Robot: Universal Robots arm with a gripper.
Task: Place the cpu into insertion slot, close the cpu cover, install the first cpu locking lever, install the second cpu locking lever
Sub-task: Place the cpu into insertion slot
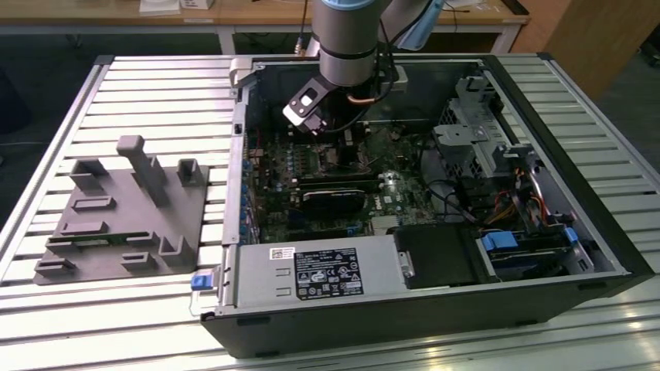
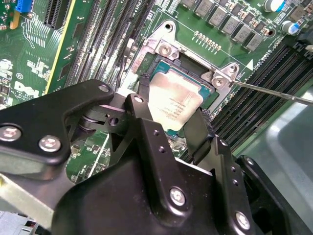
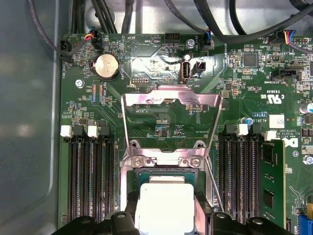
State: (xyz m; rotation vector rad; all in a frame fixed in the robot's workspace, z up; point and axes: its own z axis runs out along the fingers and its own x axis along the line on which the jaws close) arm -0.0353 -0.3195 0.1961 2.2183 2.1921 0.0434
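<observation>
Of the four steps, the first is judged to be in hand and none finished. The cover (image 3: 146, 98) is seen swung back and standing open just beyond the jaws, so its closing is left to be done, and both levers after it. One lever (image 2: 274, 93) is seen as a thin bare rod lying free and unlatched, just beside the jaws. The slot (image 2: 209, 98) lies directly under the jaws, its rim showing around the cpu (image 2: 175, 102). The cpu is held by the gripper (image 2: 171, 108), whose jaws are narrowed onto two opposite edges of it; whether it is seated or just above the slot cannot be told. Around this, the table (image 1: 154, 85) carries the opened case (image 1: 413, 317), into which the arm (image 1: 351, 39) is lowered, and a grey fixture (image 1: 124, 216) well apart from the jaws. The motherboard (image 3: 234, 103) is spread beneath, with long memory slots (image 3: 88, 181) flanking the jaws on both sides, near but not touching. Cables (image 3: 112, 14) and a coin battery (image 3: 106, 66) lie well beyond the cover. Nothing is seen between the cpu and the slot; the open cover and the free lever are judged the closest obstructions.
</observation>
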